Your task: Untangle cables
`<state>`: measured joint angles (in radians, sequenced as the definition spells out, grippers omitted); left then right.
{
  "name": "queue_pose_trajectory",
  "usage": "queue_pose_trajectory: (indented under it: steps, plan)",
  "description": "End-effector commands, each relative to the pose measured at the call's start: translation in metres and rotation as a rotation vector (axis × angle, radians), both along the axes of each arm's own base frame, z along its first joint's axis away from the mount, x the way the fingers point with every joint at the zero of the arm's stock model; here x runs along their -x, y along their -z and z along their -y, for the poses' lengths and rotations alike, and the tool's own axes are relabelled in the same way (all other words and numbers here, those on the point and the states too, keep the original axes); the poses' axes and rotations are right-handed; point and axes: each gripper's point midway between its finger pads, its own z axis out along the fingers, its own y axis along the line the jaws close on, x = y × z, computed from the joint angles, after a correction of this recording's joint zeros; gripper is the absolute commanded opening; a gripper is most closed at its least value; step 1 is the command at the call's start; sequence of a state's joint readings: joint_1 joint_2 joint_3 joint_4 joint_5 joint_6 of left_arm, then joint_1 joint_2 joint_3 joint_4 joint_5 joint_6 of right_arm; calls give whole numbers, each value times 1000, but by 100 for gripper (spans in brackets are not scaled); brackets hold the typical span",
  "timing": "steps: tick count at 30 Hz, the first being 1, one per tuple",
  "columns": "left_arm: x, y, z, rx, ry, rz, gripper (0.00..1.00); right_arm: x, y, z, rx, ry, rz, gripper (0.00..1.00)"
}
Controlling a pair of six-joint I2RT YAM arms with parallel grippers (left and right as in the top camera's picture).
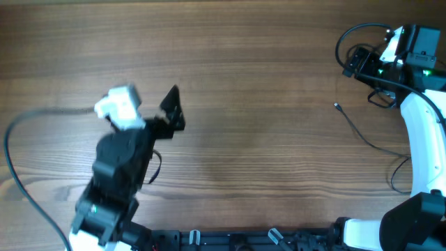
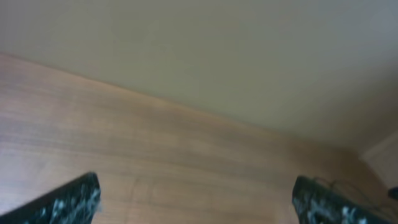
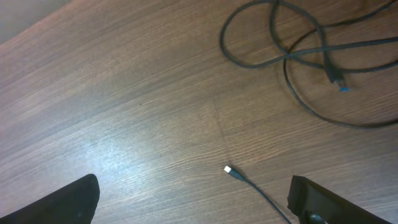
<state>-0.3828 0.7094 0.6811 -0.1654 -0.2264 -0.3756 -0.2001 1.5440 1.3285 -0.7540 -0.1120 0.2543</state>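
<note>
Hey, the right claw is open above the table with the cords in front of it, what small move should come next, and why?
Probably ease the right claw forward and down toward where the cables cross. Its jaws stand open and empty, the crossed loops lie ahead of it, and only one loose plug end lies nearer.

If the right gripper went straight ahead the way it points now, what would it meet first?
Probably the small plug end of the thin cable on the table, just ahead of the open right gripper; the looped cables lie farther on. Depth is unclear.
</note>
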Motion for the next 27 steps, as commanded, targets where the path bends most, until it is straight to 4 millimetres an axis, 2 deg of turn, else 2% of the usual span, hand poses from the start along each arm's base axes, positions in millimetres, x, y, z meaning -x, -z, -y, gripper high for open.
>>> queue_pose_trajectory:
  steps: [1,3,5,8,11,16,18,20,27]
  plan:
    - [18,23,-17,33,2,161,100,2,-8,-1,-10,7,21,100]
    - [24,29,-27,58,-16,253,100,2,-8,-1,-10,6,21,100]
    - [34,44,-44,75,-70,349,100,2,-8,-1,-10,6,21,100]
    - [42,61,-61,80,-125,389,100,2,-8,-1,-10,7,21,100]
    - [46,72,-71,66,-164,360,100,2,-8,-1,-10,7,21,100]
    - [49,118,-81,29,-193,182,100,2,-8,-1,-10,7,21,100]
    - [50,134,-79,-4,-167,119,100,2,-8,-1,-10,7,21,100]
    - [50,136,-70,-80,-101,121,100,2,-8,-1,-10,7,21,100]
    - [50,136,-70,-137,-90,126,100,2,-8,-1,-10,6,21,100]
